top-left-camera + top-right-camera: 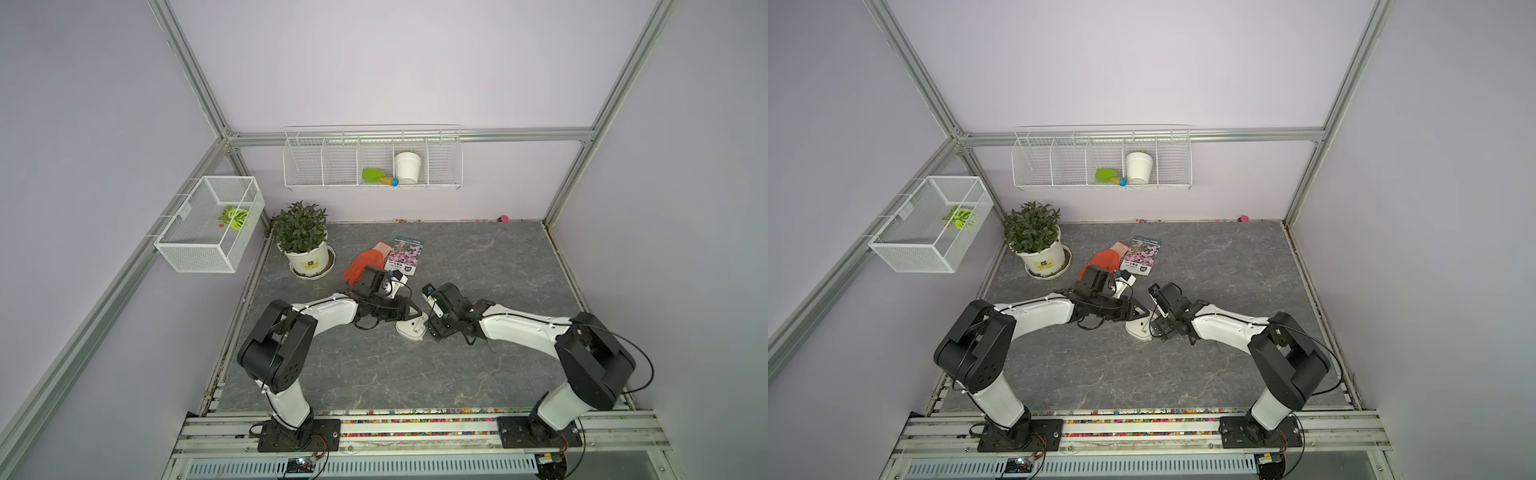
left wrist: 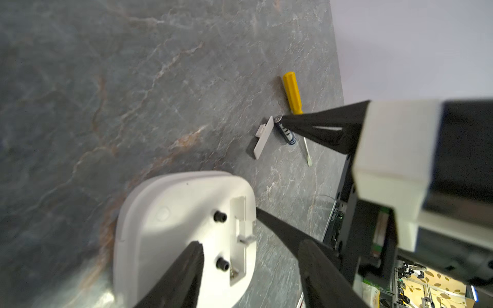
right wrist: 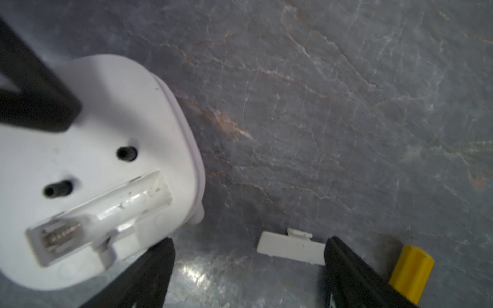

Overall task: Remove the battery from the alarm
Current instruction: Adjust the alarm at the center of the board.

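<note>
— Where do we find the battery (image 2: pixel 287 134)?
— Outside the alarm (image 2: pixel 184 226). We see it lying on its side on the veined grey stone table (image 2: pixel 160 80). It is a glossy blue-black cylinder between the flat white cover (image 2: pixel 262 138) and the yellow-handled screwdriver (image 2: pixel 292 93). Its long axis runs roughly parallel to the screwdriver, and its silvery end cap points toward the handle.
— And the alarm itself?
— We see it face down, smooth white plastic with rounded corners. Its rectangular slot (image 3: pixel 106 213) lies uncovered, with a metal spring (image 3: pixel 62 234) at one end.
— Our grippers?
— The left gripper (image 2: pixel 226 226) is spread and grasps nothing, with one black finger (image 2: pixel 186 266) over the alarm's back and the other beside its rim. The right gripper (image 3: pixel 250 240) is spread wide and holds nothing. One fingertip (image 2: pixel 293 121) overlaps the battery's capped end, and we cannot tell whether it touches.
</note>
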`<action>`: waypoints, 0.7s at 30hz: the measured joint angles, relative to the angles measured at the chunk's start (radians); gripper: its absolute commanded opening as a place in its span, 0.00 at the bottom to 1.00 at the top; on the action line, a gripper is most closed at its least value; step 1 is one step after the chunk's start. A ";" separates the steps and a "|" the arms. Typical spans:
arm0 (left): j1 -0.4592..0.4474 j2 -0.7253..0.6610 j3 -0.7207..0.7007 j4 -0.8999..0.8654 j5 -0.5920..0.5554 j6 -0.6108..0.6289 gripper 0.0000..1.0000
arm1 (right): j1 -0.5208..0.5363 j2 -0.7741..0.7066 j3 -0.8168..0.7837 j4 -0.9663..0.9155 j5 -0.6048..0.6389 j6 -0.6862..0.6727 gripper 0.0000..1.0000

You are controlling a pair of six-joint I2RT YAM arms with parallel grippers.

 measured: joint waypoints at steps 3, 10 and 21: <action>0.000 -0.036 -0.041 0.018 -0.019 -0.018 0.62 | -0.005 0.039 0.035 0.002 -0.017 -0.018 0.92; 0.000 -0.123 -0.100 0.023 -0.077 -0.061 0.67 | -0.037 0.071 0.069 -0.001 -0.086 -0.055 0.93; 0.038 -0.328 -0.121 0.000 -0.158 -0.075 0.73 | -0.275 0.031 0.118 -0.103 -0.385 -0.045 0.95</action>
